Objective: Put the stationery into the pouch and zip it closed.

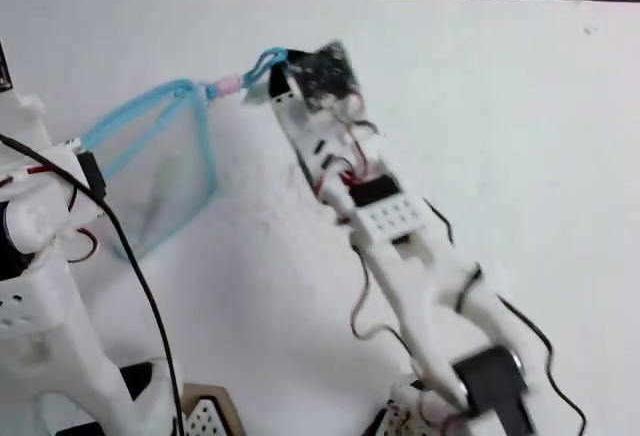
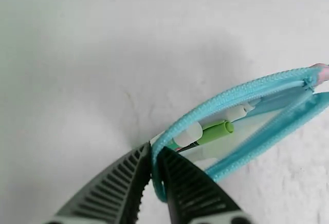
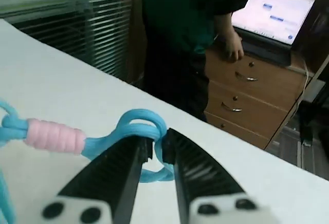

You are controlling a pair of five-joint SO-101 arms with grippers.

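1. the left gripper (image 2: 154,151) is pinched closed on one end of the pouch (image 2: 272,126), with the teal zipper edge caught between its jaws.
2. the right gripper (image 3: 158,143) is clamped on the blue cord loop (image 3: 138,120) of the zipper pull, just past a pink bead (image 3: 54,135).
3. the pouch stretches between the two grippers over the white table (image 1: 500,106), and its mouth gapes open.
4. inside it lie a green pen (image 2: 215,130) and a white-capped pen (image 2: 189,133), side by side near the left gripper's end.
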